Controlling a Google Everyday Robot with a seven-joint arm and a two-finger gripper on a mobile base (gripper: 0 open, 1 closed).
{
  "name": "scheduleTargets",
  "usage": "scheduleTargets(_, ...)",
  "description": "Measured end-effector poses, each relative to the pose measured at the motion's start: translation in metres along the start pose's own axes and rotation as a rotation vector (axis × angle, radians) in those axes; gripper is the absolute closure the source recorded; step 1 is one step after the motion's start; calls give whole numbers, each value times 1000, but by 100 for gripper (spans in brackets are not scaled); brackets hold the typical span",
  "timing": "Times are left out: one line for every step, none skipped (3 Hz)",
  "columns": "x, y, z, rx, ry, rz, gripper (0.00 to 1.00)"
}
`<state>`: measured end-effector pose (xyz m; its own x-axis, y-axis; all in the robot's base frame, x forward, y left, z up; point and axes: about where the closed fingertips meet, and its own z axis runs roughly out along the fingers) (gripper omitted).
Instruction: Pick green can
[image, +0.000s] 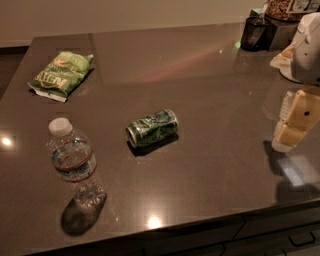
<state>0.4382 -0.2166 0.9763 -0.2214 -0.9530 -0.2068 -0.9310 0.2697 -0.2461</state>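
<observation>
Green can (152, 128) lies on its side near the middle of the dark countertop (200, 85), one silver end facing near-left. Water bottle (75, 162) stands upright to its near-left, apart from it. Green snack bag (62, 75) lies flat at far left. Gripper (294, 121) hangs over the counter's right side, well apart from the can — open.

Green can (153, 128) on side, silver end facing left; gripper (288, 134) far right.
</observation>
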Motion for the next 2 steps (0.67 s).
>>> scheduleTargets(-7,-3,2,-7,-17,-18,0)
scheduleTargets(-21,-11,9,-33,-54,-58,0)
